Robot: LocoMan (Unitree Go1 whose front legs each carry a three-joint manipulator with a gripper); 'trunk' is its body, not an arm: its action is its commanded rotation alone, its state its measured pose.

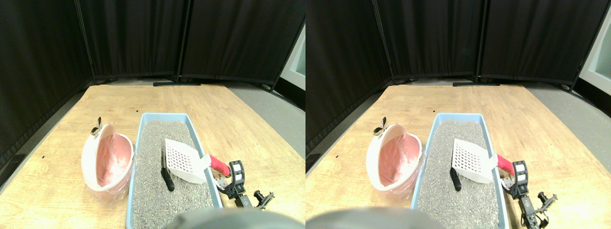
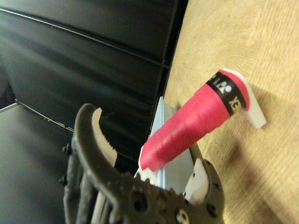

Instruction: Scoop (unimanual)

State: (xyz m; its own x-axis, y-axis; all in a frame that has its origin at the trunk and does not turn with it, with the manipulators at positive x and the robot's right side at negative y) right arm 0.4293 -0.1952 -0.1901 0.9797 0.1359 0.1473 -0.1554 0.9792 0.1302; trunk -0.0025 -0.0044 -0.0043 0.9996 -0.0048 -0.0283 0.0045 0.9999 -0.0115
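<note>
Right gripper (image 1: 232, 177) sits just off the right wall of the litter tray (image 1: 143, 125), near the tray's front right corner, over the wooden worktop (image 1: 238, 119). Wrist view: both jaws spread apart, the red-wrapped handle (image 2: 187, 126) of the scoop lying in the space between and ahead of them; neither jaw presses on it. Judged released, not grasping.

Scoop (image 1: 184, 160): white slotted blade rests on the grey litter (image 1: 157, 200) inside the tray, toward the right wall, tilted up at the handle end. Handle passes over the tray's right rim and ends next to the gripper. Blade looks empty; no litter or clump seen on it.

Dark elongated lump (image 1: 167, 179) lies on the litter just left of the blade's near corner, apparently not touching it. Presumed to be the item to scoop.

Pink-lined white bin (image 1: 107, 162) stands on the worktop, touching or almost touching the tray's left wall, tilted open toward the tray. Nothing visible inside but the liner.

Progress, as judged: early. Gripper aligned with handle, grasp not yet made. Left to do: close on handle, drive blade under lump, lift, carry over left wall, tip into bin.
</note>
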